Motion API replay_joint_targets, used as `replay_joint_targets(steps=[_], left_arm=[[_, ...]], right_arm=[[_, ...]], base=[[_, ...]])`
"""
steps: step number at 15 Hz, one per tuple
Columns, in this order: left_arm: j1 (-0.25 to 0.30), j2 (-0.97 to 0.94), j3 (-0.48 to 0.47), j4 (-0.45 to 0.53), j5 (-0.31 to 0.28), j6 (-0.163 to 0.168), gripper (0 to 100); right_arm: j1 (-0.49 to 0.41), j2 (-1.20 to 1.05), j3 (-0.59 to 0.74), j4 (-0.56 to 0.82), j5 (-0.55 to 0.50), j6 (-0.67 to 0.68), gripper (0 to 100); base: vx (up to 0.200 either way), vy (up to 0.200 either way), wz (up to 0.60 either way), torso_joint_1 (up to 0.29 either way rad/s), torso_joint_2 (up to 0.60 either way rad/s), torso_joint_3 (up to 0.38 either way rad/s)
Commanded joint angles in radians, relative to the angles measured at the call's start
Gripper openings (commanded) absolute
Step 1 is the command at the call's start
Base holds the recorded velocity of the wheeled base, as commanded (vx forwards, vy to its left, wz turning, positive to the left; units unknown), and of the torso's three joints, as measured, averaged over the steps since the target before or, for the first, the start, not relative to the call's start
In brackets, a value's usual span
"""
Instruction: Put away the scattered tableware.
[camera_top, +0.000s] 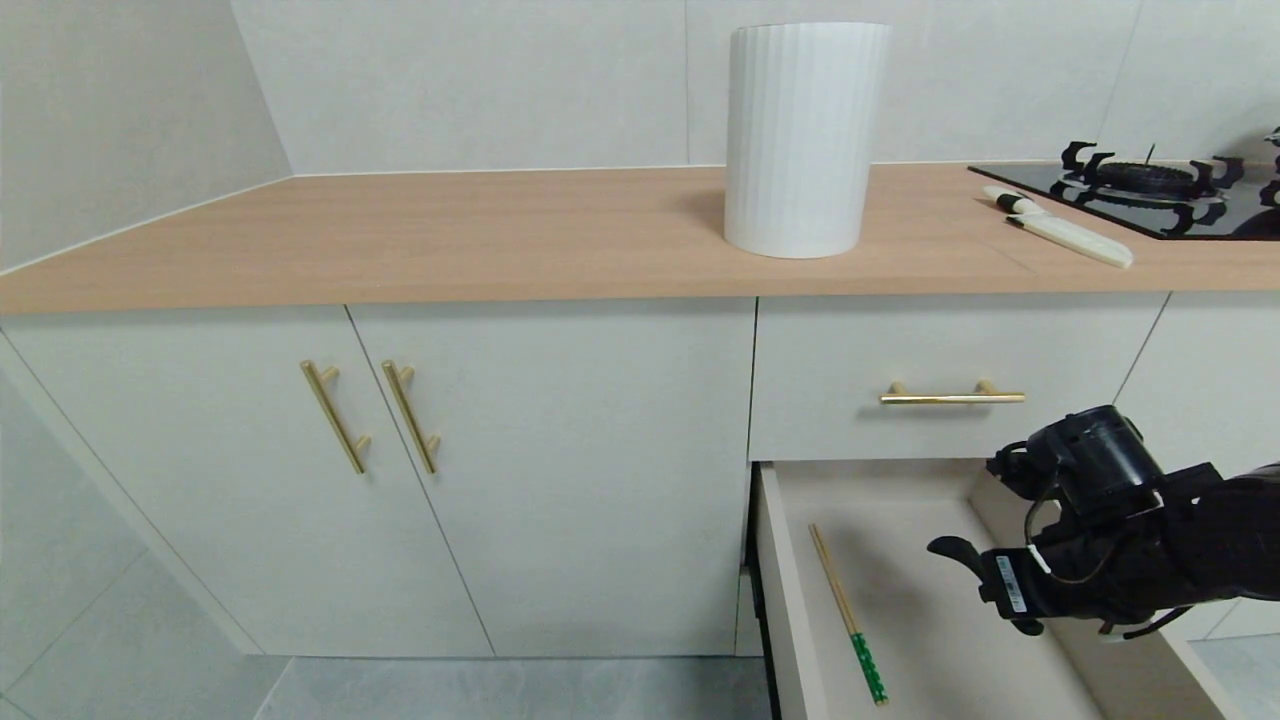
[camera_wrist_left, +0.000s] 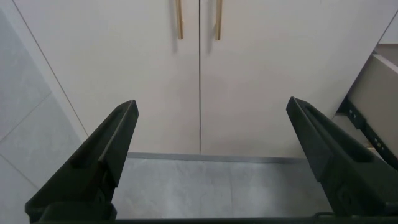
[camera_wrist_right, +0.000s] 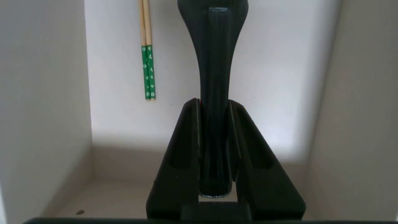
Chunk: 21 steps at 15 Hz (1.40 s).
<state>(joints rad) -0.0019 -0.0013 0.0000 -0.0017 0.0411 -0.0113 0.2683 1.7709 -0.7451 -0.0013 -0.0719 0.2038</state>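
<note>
A pair of wooden chopsticks (camera_top: 848, 615) with green ends lies along the left side of the open drawer (camera_top: 782, 590) under the counter. In the right wrist view the chopsticks (camera_wrist_right: 147, 50) rest near the drawer wall. My right gripper (camera_top: 1012, 592) hovers over the drawer's right half, shut on a long black utensil (camera_wrist_right: 212, 62). The end of the black utensil (camera_top: 952, 549) sticks out toward the drawer's middle. My left gripper (camera_wrist_left: 211, 162) is open and holds nothing, low in front of the double cabinet doors (camera_wrist_left: 199, 74). A white-bladed knife (camera_top: 1065, 228) lies on the countertop at the right.
A tall white ribbed container (camera_top: 805, 140) stands on the wooden countertop (camera_top: 450, 235). A black gas hob (camera_top: 1150, 190) sits at the far right. A shut drawer with a gold handle (camera_top: 952, 397) is above the open one. Grey floor tiles (camera_wrist_left: 205, 186) lie below the cabinets.
</note>
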Motion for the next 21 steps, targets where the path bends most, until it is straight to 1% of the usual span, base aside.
replay_joint_targets(steps=[1,2,3,4,5,6,7,12,15,21], left_arm=[[0.000,0.001,0.000,0.000,0.000,-0.001,100],[0.000,0.001,0.000,0.000,0.000,-0.001,100],[0.000,0.001,0.000,0.000,0.000,-0.001,100],[0.000,0.001,0.000,0.000,0.000,-0.001,100],[0.000,0.001,0.000,0.000,0.000,-0.001,100],[0.000,0.001,0.000,0.000,0.000,-0.001,100],[0.000,0.001,0.000,0.000,0.000,-0.001,100],[0.000,0.001,0.000,0.000,0.000,-0.001,100],[0.000,0.001,0.000,0.000,0.000,-0.001,100],[0.000,0.001,0.000,0.000,0.000,0.001,100]], right_arm=[[-0.001,0.053,-0.002,-0.002,0.000,-0.001,0],[-0.001,0.098,0.000,-0.023,0.001,-0.007,0],[-0.001,0.148,0.007,-0.077,0.001,-0.012,0],[-0.003,0.200,0.033,-0.175,0.000,-0.014,0],[-0.003,0.226,0.050,-0.232,-0.002,-0.015,0],[-0.003,0.265,0.073,-0.319,-0.003,-0.023,0],[-0.008,0.321,0.099,-0.413,-0.003,-0.080,0],[-0.009,0.470,0.095,-0.589,-0.006,-0.098,0],[-0.011,0.518,0.078,-0.671,-0.029,-0.095,0],[-0.018,0.553,0.043,-0.691,-0.048,-0.092,0]], base=[[0.000,0.000,0.00,0.000,0.00,0.000],[0.000,0.000,0.00,0.000,0.00,0.000],[0.000,0.000,0.00,0.000,0.00,0.000],[0.000,0.000,0.00,0.000,0.00,0.000],[0.000,0.000,0.00,0.000,0.00,0.000],[0.000,0.000,0.00,0.000,0.00,0.000],[0.000,0.000,0.00,0.000,0.00,0.000],[0.000,0.000,0.00,0.000,0.00,0.000],[0.000,0.000,0.00,0.000,0.00,0.000],[0.000,0.000,0.00,0.000,0.00,0.000]])
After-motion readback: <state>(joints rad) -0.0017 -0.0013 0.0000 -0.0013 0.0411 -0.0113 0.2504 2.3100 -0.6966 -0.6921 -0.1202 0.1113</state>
